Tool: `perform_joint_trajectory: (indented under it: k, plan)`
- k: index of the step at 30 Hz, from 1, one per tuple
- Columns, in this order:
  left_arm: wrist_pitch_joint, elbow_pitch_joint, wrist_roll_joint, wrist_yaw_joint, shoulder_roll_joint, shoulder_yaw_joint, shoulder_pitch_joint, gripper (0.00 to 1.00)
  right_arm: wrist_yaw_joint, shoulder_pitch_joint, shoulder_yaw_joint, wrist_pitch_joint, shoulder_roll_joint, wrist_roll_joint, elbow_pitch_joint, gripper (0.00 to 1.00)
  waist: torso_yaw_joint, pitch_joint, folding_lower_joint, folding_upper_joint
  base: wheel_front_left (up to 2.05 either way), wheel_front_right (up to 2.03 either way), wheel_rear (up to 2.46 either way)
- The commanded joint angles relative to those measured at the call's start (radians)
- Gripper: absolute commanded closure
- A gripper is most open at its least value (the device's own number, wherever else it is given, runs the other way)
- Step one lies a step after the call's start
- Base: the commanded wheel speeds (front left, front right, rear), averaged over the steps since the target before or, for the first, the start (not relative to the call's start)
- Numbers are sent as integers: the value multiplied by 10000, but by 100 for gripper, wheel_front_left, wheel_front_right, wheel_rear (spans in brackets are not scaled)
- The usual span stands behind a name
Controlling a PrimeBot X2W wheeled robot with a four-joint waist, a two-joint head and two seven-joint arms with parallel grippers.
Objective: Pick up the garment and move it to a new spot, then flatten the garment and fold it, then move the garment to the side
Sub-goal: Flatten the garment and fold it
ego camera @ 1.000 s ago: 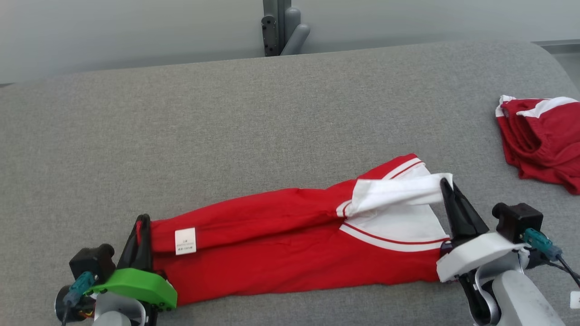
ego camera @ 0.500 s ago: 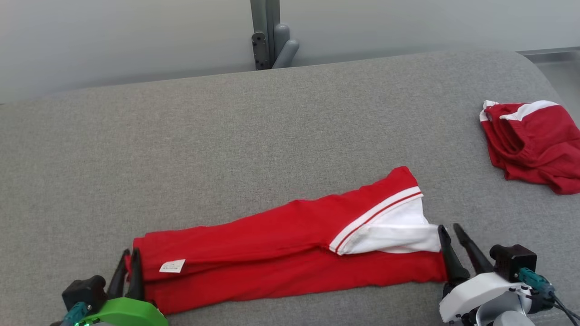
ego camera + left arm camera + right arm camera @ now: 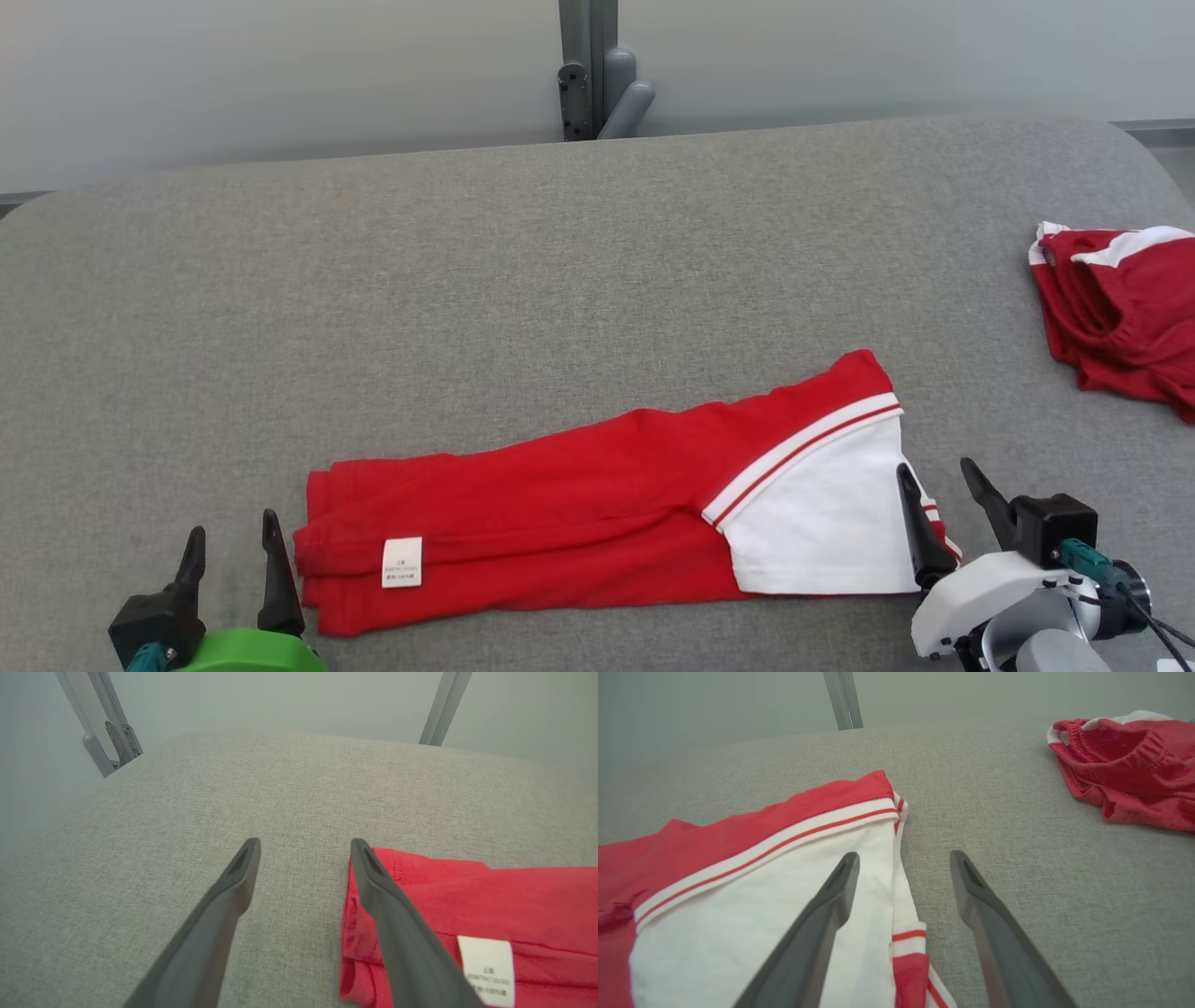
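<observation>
Red-and-white garment lies folded lengthwise, flat on grey table, near front edge, white label up. Left hand spread wide, empty, just beside garment's left end. Right hand spread wide, empty, at white right end: one finger over cloth, other over table. Second red garment crumpled at far right, well apart.

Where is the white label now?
Head view, lower left: the white label lies near the left end of the folded red garment, just right of the left hand.
</observation>
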Motion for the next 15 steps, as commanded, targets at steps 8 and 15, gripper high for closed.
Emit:
perform_joint_trajectory:
  k: [8,15]
  plan:
    - [1,-47,-214,197,18,-556,169,0,-9,-1107,267,240,-166,-71,2243,0,758,201,0,26,0,0,0]
    - [1,36,-230,146,17,-497,57,0,-11,-1872,524,473,-255,133,3721,0,904,403,0,26,0,0,0]
